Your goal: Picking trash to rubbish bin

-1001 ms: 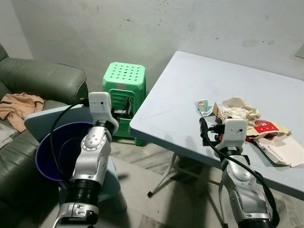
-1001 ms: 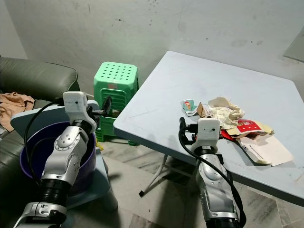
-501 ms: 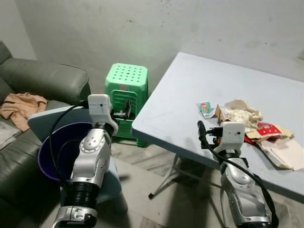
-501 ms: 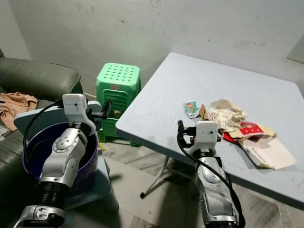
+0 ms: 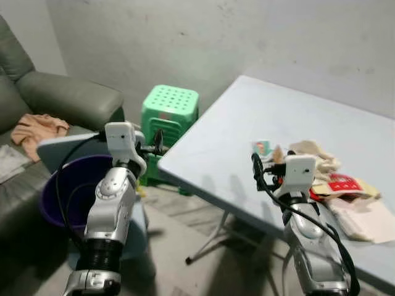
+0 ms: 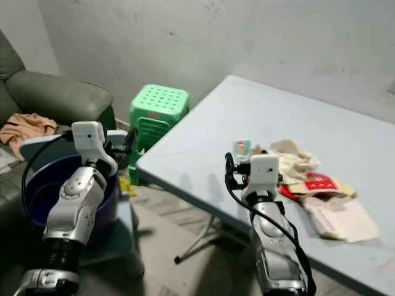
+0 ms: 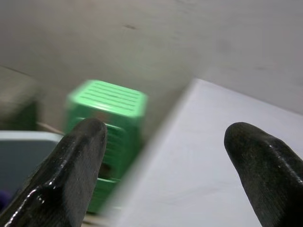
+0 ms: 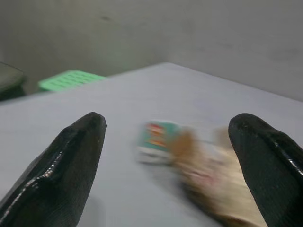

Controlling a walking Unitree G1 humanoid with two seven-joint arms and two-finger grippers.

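Purple plastic marks the rubbish bin (image 5: 62,197), seen nearest on the left, low beside the left arm, with the back of a grey-blue chair behind its far rim. The left tool (image 7: 165,165) is held to the right of the bin with its fingers spread wide and nothing between them; it is pointed toward the green stool (image 5: 170,110) and the worktop's edge. The right tool (image 8: 165,161) is likewise held wide open and empty, just over the near edge of the pale grey worktop (image 5: 247,123), facing the trash. The trash (image 5: 321,176), a heap of crumpled paper, a red wrapper and flat sheets, lies on the worktop just beyond and right of that tool, with a small printed packet (image 5: 261,148) at its left end. Farther left, a dark green sofa (image 5: 68,102) carries a tan cloth (image 5: 42,126).
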